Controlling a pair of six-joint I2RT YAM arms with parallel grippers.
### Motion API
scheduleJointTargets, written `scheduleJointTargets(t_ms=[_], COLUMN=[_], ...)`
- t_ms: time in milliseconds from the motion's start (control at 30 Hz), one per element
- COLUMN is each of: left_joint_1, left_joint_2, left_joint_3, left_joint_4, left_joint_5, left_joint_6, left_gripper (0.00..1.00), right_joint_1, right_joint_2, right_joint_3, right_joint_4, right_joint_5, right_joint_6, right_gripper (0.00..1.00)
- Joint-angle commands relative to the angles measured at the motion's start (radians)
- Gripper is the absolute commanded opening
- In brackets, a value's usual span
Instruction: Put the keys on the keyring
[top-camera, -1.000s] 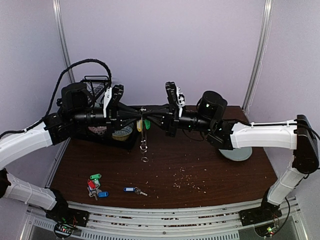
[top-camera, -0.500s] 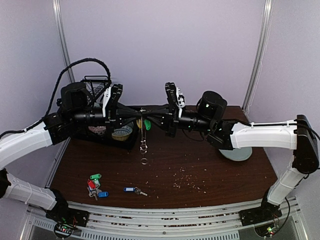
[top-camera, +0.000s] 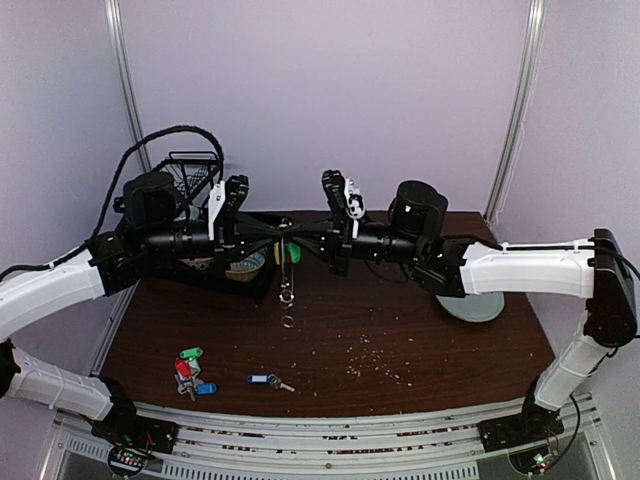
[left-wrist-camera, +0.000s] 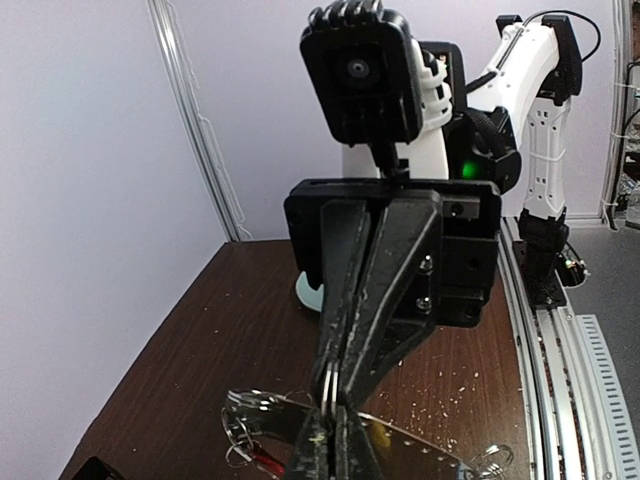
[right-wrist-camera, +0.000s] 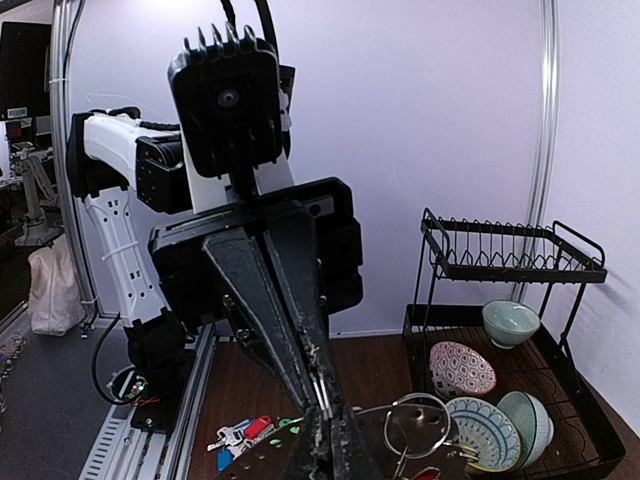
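Both arms stretch level toward each other, left hand (top-camera: 274, 236) and right hand (top-camera: 302, 238) closed tight.

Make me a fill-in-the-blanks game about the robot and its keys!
The left gripper and right gripper both pinch the ____. The lone blue-tagged key lies on the ____. The bowls sit in a black ____.
Missing words: keyring, table, rack.

You had four keys (top-camera: 190, 370) on the table (top-camera: 400, 340): one green-tagged, one red, two blue. Two more tags (top-camera: 286, 250), one yellow and one green, hung at the one keyring (left-wrist-camera: 405, 445). One dish rack (right-wrist-camera: 510, 262) held four dishes (right-wrist-camera: 462, 368). One pale plate (top-camera: 478, 309).
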Motion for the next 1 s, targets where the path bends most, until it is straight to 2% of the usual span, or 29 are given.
scheduleJointTargets(t_ms=[0, 133, 200, 433, 500, 567, 667, 833, 900, 967], left_joint_1=[-0.004, -0.004, -0.004, -0.004, -0.005, -0.004, -0.004, -0.004, -0.004, -0.004], left_joint_2=[-0.004, 0.013, 0.005, 0.001, 0.007, 0.016, 0.038, 0.037, 0.041, 0.045], left_joint_3=[0.001, 0.001, -0.001, 0.014, 0.023, 0.033, 0.053, 0.053, 0.051, 0.049], left_joint_4=[0.086, 0.098, 0.101, 0.061, 0.041, 0.02, -0.008, -0.017, -0.022, -0.029], left_joint_5=[-0.049, -0.052, -0.054, -0.034, -0.019, -0.023, -0.034, -0.024, -0.029, -0.022], left_joint_6=[0.011, -0.016, -0.02, 0.004, 0.015, 0.022, 0.026, 0.032, 0.037, 0.046], left_gripper=[0.0, 0.0, 0.1, 0.23, 0.21, 0.15, 0.01, 0.01, 0.17, 0.21], right_joint_1=[0.01, 0.008, 0.008, 0.008, 0.008, 0.009, 0.009, 0.009, 0.009, 0.009], right_joint_2=[0.026, 0.018, 0.009, -0.011, -0.015, -0.02, -0.026, -0.043, -0.048, -0.049], right_joint_3=[0.07, 0.063, 0.055, 0.053, 0.05, 0.049, 0.047, 0.036, 0.034, 0.037], right_joint_4=[-0.091, -0.085, -0.081, -0.089, -0.089, -0.088, -0.091, -0.089, -0.087, -0.091], right_joint_5=[-0.013, -0.034, -0.036, -0.021, -0.015, -0.015, -0.018, -0.013, -0.013, -0.013], right_joint_6=[-0.045, -0.057, -0.06, -0.075, -0.075, -0.075, -0.074, -0.082, -0.086, -0.088], right_gripper=[0.0, 0.0, 0.0, 0.0, 0.0, 0.0, 0.0, 0.0, 0.0, 0.0])
